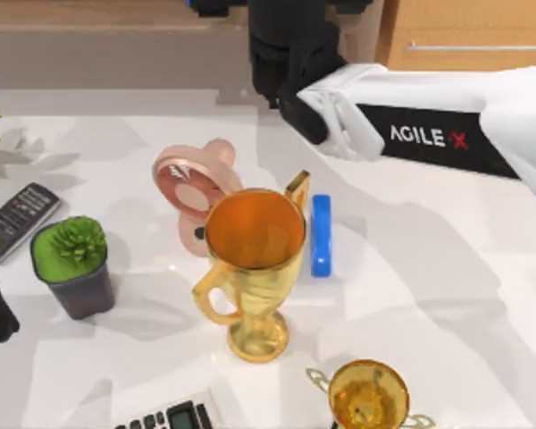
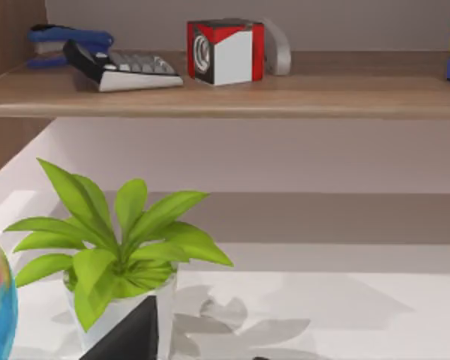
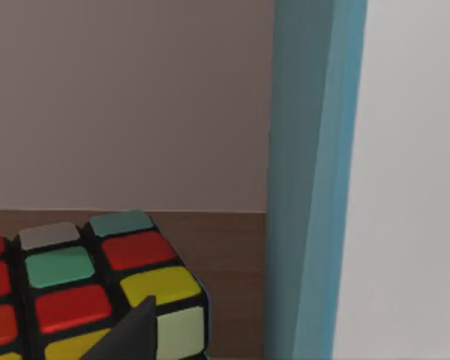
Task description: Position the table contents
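While the right arm (image 1: 447,125) reaches from the top view's right toward the back edge, its gripper's state cannot be told, and its wrist view shows a colour cube (image 3: 90,289) on a wooden shelf. At table centre: large gold trophy (image 1: 253,268), upright; blue block (image 1: 321,235) just beside it; pink desk fan (image 1: 195,183) behind. Left side: small potted plant (image 1: 74,265), remote (image 1: 18,217); front edge: small gold trophy (image 1: 368,395), calculator (image 1: 170,417).

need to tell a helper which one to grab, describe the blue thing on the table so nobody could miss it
Start at the large gold trophy near the middle of the white table in the top view. Just to its right lies a small blue bar, lying lengthways along the table. It is the one blue item there; the pink desk fan sits on the trophy's other side, and a smaller gold trophy stands nearer the front edge.
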You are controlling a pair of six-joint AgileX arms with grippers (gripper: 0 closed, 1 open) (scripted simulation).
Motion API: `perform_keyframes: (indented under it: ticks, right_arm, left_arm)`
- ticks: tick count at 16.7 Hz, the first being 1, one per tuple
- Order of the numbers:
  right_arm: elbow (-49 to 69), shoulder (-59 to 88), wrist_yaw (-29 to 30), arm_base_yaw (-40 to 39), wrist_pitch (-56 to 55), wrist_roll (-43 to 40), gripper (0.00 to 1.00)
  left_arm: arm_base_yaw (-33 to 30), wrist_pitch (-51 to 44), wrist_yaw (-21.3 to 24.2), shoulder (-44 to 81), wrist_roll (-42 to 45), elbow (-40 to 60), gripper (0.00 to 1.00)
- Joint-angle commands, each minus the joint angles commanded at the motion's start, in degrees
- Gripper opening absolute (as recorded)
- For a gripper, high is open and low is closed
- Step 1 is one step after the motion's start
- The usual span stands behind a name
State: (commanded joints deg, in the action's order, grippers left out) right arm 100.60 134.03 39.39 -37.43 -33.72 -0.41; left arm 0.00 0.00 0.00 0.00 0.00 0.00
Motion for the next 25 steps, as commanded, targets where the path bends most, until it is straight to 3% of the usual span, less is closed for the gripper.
perform_keyframes:
  ticks: [2, 15, 25]
  right_arm:
    - [0.0, 0.0, 0.0, 0.0, 0.0, 0.0, 1.00]
    - [0.0, 0.0, 0.0, 0.0, 0.0, 0.0, 0.02]
    - [-0.2, -0.3, 0.1, -0.3, 0.0, 0.1, 0.00]
  left_arm:
    - [0.0, 0.0, 0.0, 0.0, 0.0, 0.0, 1.00]
    - [0.0, 0.0, 0.0, 0.0, 0.0, 0.0, 1.00]
    - [0.0, 0.0, 0.0, 0.0, 0.0, 0.0, 1.00]
